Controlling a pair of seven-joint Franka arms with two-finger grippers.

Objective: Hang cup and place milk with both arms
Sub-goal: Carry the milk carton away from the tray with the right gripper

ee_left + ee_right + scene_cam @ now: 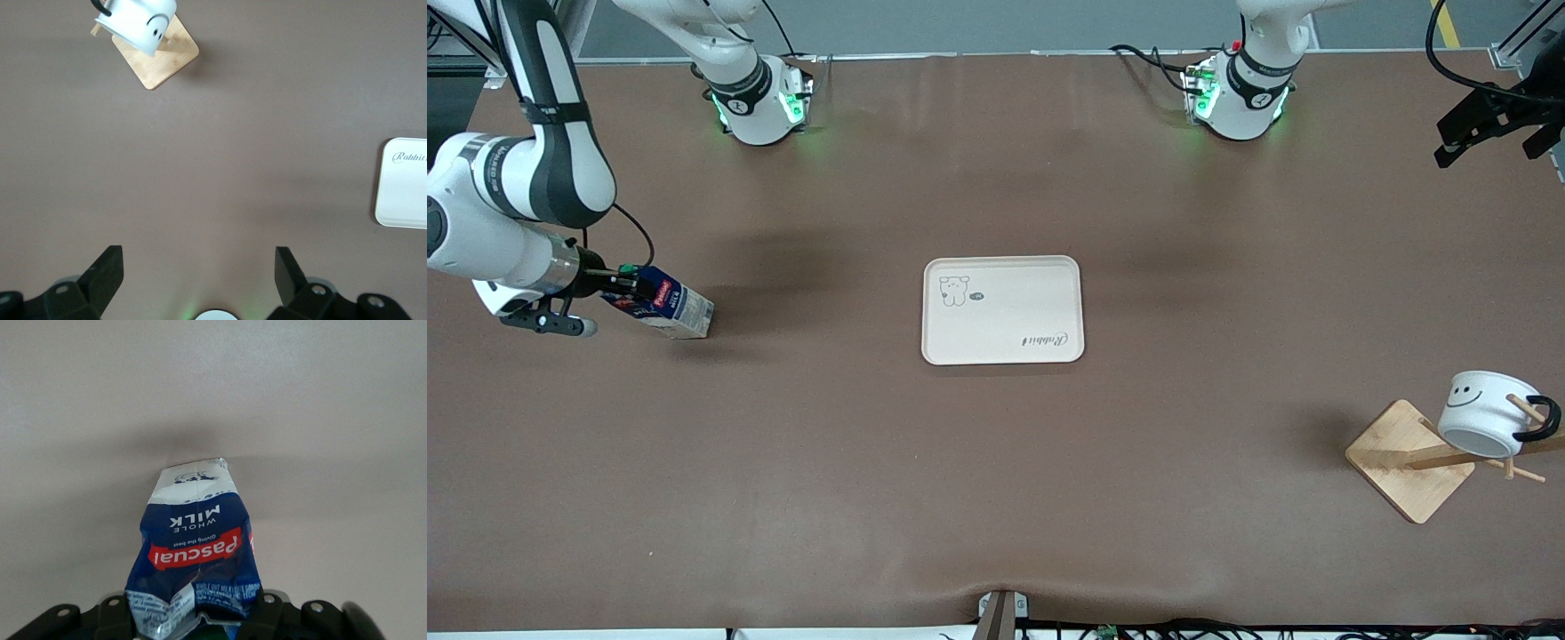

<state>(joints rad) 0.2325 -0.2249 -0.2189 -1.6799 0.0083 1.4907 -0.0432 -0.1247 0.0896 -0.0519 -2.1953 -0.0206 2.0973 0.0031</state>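
The milk [665,304] is a dark blue carton with a red-and-white label, at the right arm's end of the table. My right gripper [624,284] is shut on its top by the green cap and holds it tilted, with its pale bottom low at the table surface. The right wrist view shows the carton [197,540] between my right gripper's [193,617] black fingers. The cup [1485,413] hangs by its black handle on a peg of the wooden rack [1405,458]. My left gripper [199,257] is open and empty, high over the table by its base, with the cup [143,23] far ahead.
A cream tray [1002,309] lies at the table's middle; its edge shows in the left wrist view [403,193]. The rack's wooden base [163,60] stands at the left arm's end, near the front camera. Black cables lie at the table's edge there.
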